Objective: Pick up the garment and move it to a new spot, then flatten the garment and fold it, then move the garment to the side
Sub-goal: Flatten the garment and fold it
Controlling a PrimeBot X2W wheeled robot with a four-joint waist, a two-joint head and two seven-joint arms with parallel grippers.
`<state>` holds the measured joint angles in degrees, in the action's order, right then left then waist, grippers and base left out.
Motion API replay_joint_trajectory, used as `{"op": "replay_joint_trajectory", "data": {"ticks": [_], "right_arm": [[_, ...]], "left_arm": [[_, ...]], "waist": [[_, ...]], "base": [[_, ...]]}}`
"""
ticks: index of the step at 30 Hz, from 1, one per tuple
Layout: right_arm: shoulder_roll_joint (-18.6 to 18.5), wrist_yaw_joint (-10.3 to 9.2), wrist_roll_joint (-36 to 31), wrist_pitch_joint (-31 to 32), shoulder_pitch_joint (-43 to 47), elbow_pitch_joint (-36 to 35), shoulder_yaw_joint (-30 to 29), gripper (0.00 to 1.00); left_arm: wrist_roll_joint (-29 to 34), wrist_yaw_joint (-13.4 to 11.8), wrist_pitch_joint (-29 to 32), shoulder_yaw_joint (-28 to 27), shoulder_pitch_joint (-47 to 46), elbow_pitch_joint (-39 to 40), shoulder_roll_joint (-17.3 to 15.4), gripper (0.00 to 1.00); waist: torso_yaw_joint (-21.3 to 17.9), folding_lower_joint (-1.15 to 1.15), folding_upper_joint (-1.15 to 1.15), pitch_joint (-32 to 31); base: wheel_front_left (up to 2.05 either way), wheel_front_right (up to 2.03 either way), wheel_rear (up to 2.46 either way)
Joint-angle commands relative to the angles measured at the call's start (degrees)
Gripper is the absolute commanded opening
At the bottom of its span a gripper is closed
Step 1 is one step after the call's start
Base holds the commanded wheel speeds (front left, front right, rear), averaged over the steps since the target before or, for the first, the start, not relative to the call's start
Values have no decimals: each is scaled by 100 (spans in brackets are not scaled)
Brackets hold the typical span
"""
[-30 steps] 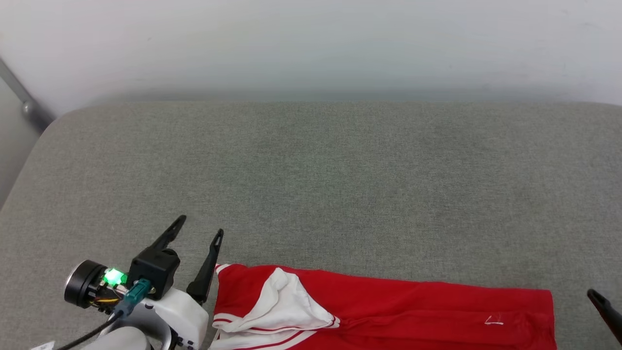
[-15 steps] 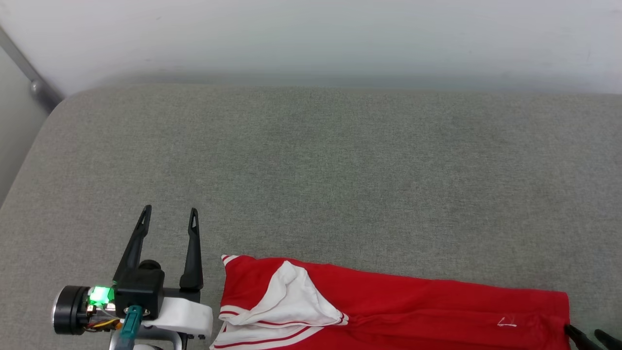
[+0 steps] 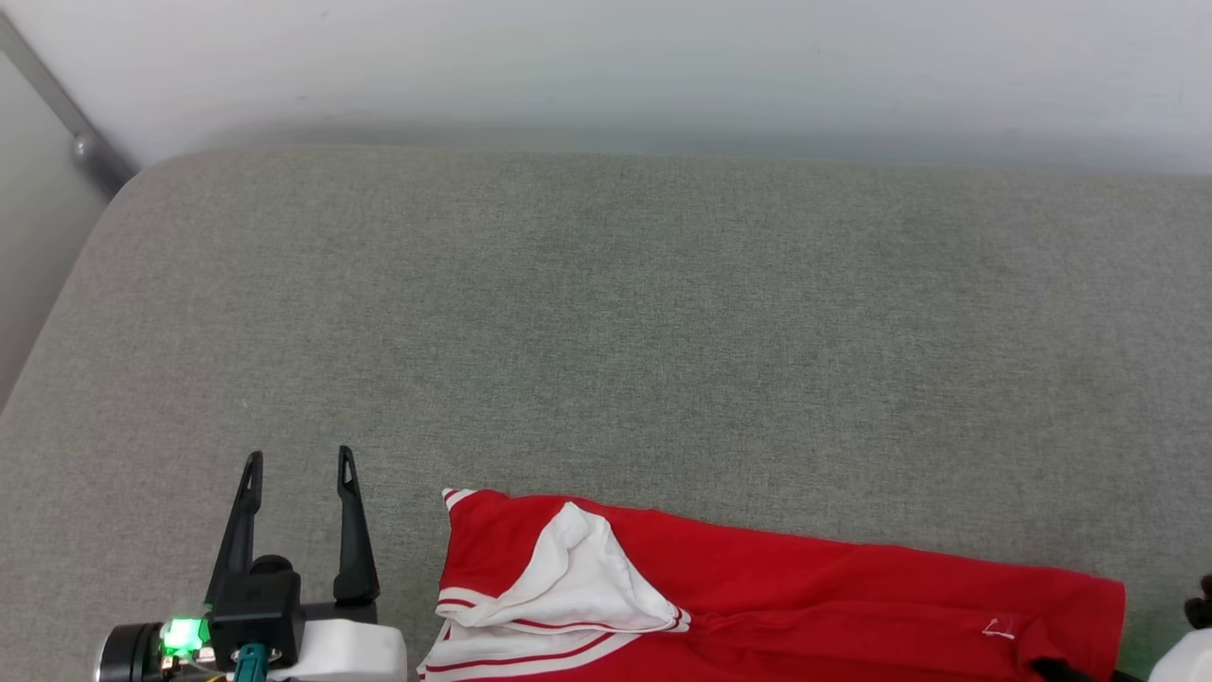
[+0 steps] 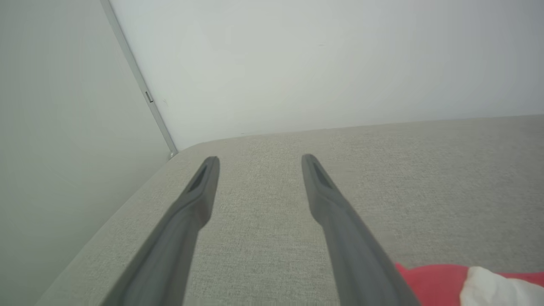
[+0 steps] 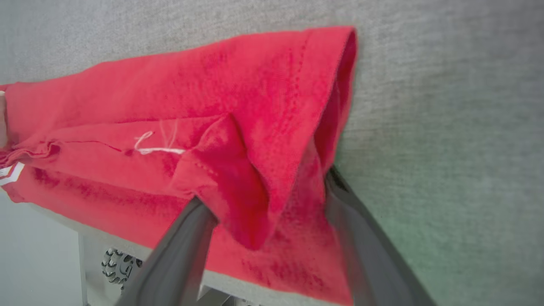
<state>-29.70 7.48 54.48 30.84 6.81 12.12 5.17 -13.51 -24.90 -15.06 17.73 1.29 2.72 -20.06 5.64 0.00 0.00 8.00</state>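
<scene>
The garment, red with a white sleeve and striped trim, lies folded in a long strip along the near edge of the grey padded surface. My left gripper stands open just left of its sleeve end, fingers apart and empty; in the left wrist view the left gripper hovers over bare fabric with the garment at lower right. In the right wrist view my right gripper is open around the garment's hem end. A fold of cloth lies between its spread fingers, and it hides both tips.
A white wall runs behind the surface, and a grey metal post stands at the back left corner. The garment lies close to the front edge in the right wrist view, with a wheel below.
The head camera has shifted a little. My left gripper has straightened and drawn back towards me. My right gripper has come in from the right edge to the garment's hem end.
</scene>
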Motion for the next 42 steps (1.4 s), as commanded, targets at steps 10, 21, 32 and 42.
{"op": "replay_joint_trajectory", "data": {"ticks": [10,21,32,42], "right_arm": [[-26,8,285,12,-233,244,666,0],[-851,-3,409,71,-666,310,410,0],[-1654,-3,88,234,-526,1012,-332,0],[-1566,-1,-66,283,-141,22,-493,0]], "left_arm": [[616,535,-14,-728,355,-98,616,100],[1060,920,-14,-1143,539,-210,897,100],[1227,1166,-14,-1194,562,-248,1042,100],[1295,1234,-14,-1236,668,-272,1104,100]], "waist": [[17,0,0,-40],[-121,0,0,-196],[-181,0,0,-224],[-246,0,0,-393]], "base": [[0,0,0],[0,0,0],[0,0,0],[0,0,0]]}}
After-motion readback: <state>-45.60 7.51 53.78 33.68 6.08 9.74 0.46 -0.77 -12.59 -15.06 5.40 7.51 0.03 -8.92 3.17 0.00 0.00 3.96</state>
